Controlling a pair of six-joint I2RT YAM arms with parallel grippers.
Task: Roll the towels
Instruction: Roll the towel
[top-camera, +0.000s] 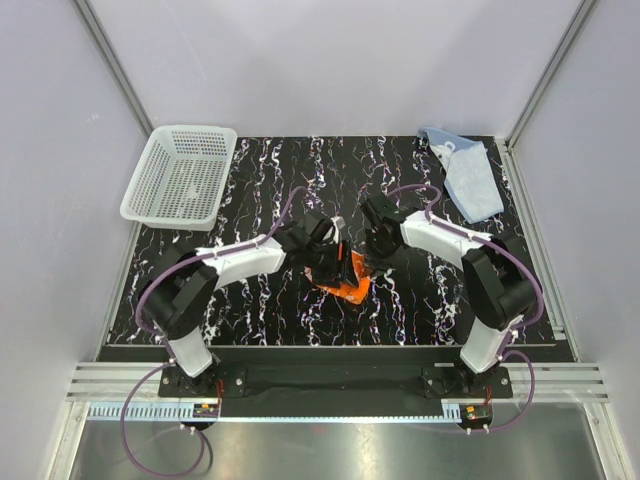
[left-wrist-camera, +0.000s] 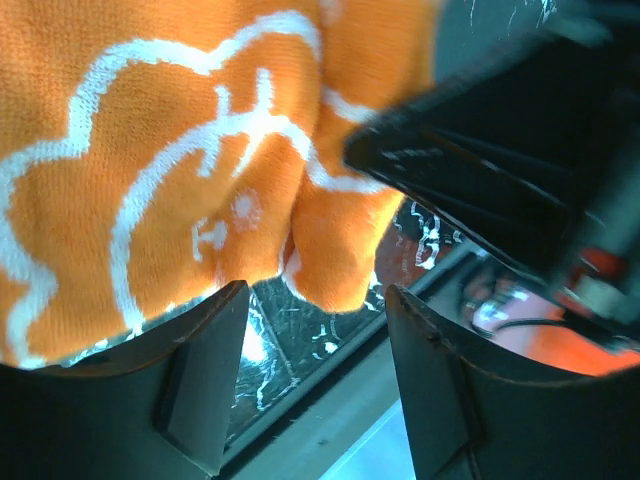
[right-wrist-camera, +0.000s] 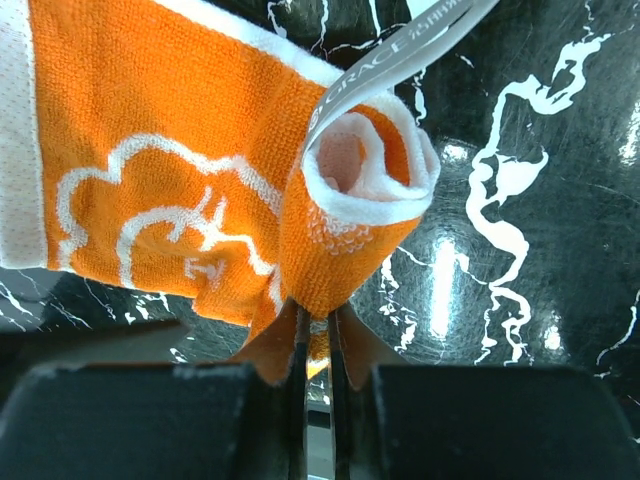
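The orange towel (top-camera: 349, 287) with white cartoon prints lies partly rolled at the middle of the black marbled table (top-camera: 270, 170), between both grippers. In the right wrist view the orange towel (right-wrist-camera: 170, 150) shows a rolled end with a white lining and a grey label, and my right gripper (right-wrist-camera: 318, 315) is shut on its lower edge. My left gripper (left-wrist-camera: 315, 300) stands open at the orange towel (left-wrist-camera: 150, 150), with a fold of it between its fingers but not gripped. From above, the left gripper (top-camera: 335, 262) and right gripper (top-camera: 372, 262) sit close together over the cloth. The light blue towel (top-camera: 467, 177) lies crumpled at the far right.
A white mesh basket (top-camera: 180, 175) stands at the far left corner of the table. Grey walls and metal rails close in the table on three sides. The right gripper's black body (left-wrist-camera: 500, 130) looms close in the left wrist view.
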